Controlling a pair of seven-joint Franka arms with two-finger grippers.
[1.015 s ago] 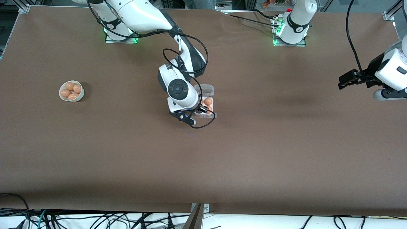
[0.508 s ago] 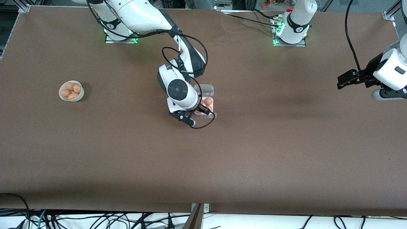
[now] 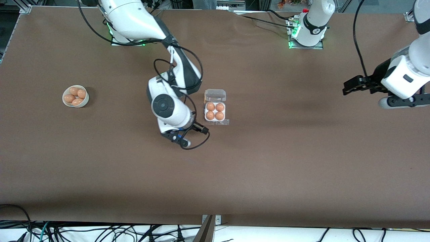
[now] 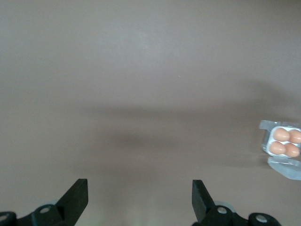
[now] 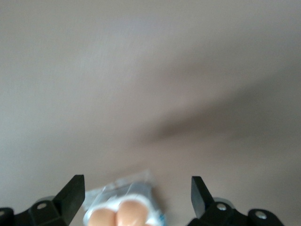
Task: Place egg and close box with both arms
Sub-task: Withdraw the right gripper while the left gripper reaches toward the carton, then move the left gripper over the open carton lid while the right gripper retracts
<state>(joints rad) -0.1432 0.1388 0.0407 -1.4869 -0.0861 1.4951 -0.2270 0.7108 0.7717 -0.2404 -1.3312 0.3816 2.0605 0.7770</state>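
Front view shows my right end effector (image 3: 198, 129) empty with fingers apart, over the worktop (image 3: 268, 161) just beside the box (image 3: 215, 112). Four eggs fill the box, its lid lying open. My left end effector (image 3: 349, 88) waits spread, well apart.

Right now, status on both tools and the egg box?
Right tool open, empty, beside white four-cell egg carton. Left tool open, empty, over table at its own end. Four orange-brown eggs in, clear lid open.

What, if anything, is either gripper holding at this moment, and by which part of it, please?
Nothing is held. The right gripper is open and empty beside the box, whose four cells hold eggs; the left gripper hangs open over bare table toward its arm's end.
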